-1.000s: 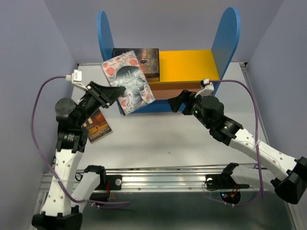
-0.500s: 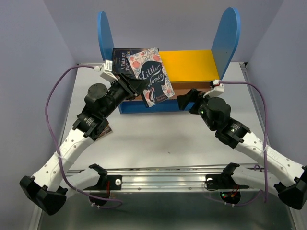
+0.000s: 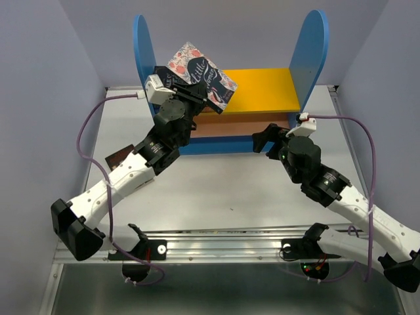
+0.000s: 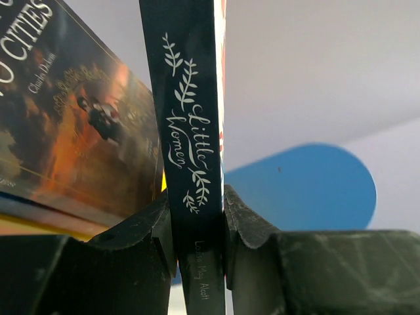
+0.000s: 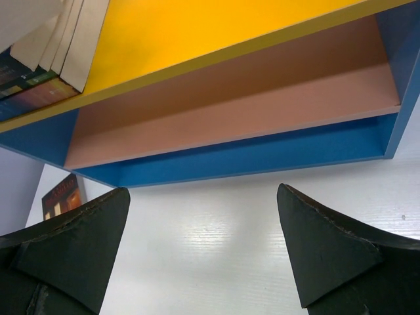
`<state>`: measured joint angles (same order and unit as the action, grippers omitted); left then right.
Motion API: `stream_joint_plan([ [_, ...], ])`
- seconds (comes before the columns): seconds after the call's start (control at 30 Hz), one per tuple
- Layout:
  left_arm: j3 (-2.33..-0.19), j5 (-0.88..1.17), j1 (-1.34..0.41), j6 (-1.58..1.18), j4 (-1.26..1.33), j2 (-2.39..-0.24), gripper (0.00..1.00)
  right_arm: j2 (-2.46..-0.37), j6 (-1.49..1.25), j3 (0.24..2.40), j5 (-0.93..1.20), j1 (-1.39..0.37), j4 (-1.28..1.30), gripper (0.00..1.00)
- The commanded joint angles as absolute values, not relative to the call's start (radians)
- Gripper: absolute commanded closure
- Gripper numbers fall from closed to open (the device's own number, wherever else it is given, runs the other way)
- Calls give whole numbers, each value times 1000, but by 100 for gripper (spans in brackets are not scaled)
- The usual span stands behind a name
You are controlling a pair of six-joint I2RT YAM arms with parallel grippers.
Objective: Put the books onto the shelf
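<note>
Left gripper (image 4: 197, 220): fingers closed part-way on the Little Women paperback (image 3: 202, 73), one pad flat on each cover near the foot of the spine. The book stands on edge between them and rises tilted above the gripper, over the left end of the shelf's (image 3: 308, 52) yellow top board (image 3: 262, 88).

In the way: A Tale of Two Cities (image 4: 79, 125) lies just to the left of the held book in my left wrist view, already on the top board. I cannot tell whether the two covers touch. Ahead and to the right of the fingers stands the far round-topped blue side panel (image 4: 308, 184). The near blue panel (image 3: 143, 46) is close on the gripper's left.

Right gripper (image 5: 203, 191): jaws at full spread, nothing between them, low and facing the shelf's open front. Blue base (image 5: 249, 154) straight ahead, brown middle board (image 5: 230, 111) above that. Up and to its left, page edges of stacked books (image 5: 59, 46) on the yellow board. Down and to its left, a dark-covered book (image 5: 62, 197) lies flat on the white table (image 3: 216, 184), beside the left arm
</note>
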<state>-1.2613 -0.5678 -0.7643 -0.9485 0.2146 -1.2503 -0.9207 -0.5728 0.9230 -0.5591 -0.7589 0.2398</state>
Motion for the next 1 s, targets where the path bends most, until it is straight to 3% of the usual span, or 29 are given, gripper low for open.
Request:
stream_joint_plan([
  [0.0,-1394,-820,-793,-1028,400,-1282,100,-899,-575,963,-606,-753,253,0],
  [0.43,-1440,-1199,-897,-1255,249,-1377,100,-957,-548,999,-580,-753,261,0],
  [0.73,-1489,-1314,-897,-1362,112,-1425,100,-1011,-540,1020,-503,-744,261,0],
  [0.93,-1552,-1272,-870,-1425,6,-1468,100,-1032,-529,1042,-477,-735,259,0],
  [0.97,-1555,-1269,-864,-1436,2,-1477,94,-1037,-529,1043,-473,-735,259,0],
])
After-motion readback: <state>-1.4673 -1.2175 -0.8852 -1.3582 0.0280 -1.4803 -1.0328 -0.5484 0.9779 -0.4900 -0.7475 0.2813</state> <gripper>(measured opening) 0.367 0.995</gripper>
